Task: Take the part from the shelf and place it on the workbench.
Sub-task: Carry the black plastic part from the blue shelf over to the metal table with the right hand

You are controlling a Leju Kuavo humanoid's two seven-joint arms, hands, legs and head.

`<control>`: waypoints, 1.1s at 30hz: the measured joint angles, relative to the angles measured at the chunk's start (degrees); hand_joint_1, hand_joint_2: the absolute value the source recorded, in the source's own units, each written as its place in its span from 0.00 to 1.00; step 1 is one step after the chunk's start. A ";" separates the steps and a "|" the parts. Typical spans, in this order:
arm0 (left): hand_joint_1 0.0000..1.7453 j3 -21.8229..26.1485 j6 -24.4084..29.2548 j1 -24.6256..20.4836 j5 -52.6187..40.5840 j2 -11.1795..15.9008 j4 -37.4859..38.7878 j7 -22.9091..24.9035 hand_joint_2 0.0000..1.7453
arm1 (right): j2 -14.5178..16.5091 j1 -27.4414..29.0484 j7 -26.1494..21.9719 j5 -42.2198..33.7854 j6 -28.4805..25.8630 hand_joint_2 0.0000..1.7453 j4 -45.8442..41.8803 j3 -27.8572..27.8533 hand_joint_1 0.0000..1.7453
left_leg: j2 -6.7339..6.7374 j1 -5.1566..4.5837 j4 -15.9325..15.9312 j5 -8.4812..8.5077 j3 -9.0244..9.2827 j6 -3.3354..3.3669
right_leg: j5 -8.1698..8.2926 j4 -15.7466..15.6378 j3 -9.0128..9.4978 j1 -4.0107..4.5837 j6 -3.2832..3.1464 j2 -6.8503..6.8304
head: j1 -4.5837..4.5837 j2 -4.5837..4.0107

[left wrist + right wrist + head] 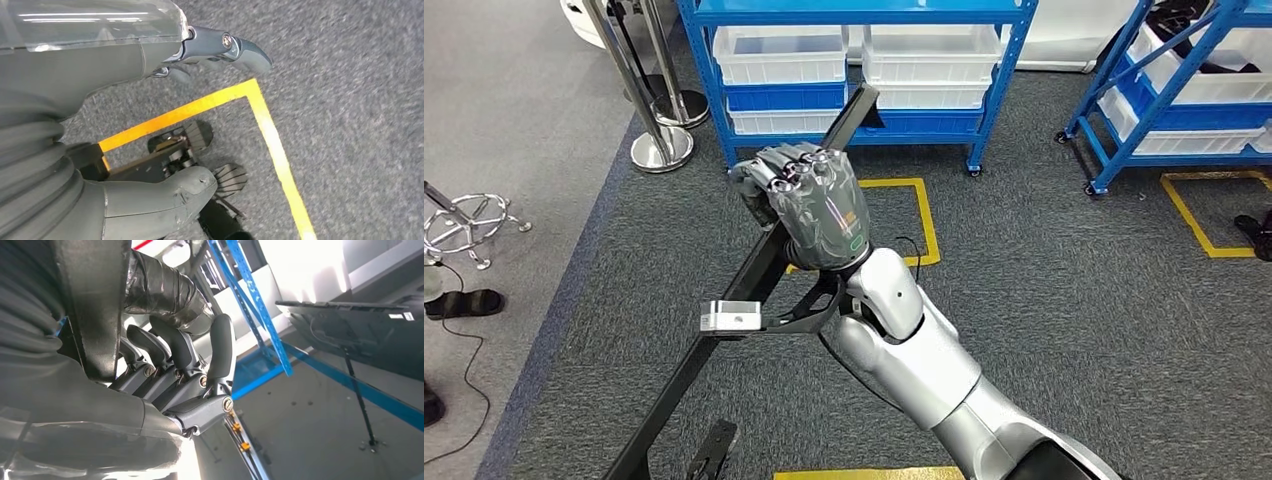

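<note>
Part [754,275], long flat black bar, gripped by right hand [809,200], left hand [150,125] loose, holding nothing.

Even, bright overhead light; the carpet [350,75] smears with motion blur toward three o'clock, and glare, perhaps a window, whitens the right wrist view at one o'clock.

No text, label or number is legible

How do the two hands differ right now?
The right hand is raised in the head view with its fingers wrapped around the long black part; the left hand holds nothing. The left hand hangs over grey carpet and a yellow floor line, while the right hand is lifted towards the blue shelf. Both have grey covers.
</note>
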 joint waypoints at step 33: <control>0.00 -0.75 -0.45 0.21 -0.62 -0.81 0.00 -0.08 1.00 | -3.80 -1.17 -0.03 -0.30 2.95 1.00 -0.97 2.44 1.00 | 1.84 0.22 1.07 0.68 -1.70 -0.38 | -0.19 0.43 1.70 -0.36 0.61 0.13 | 0.04 0.00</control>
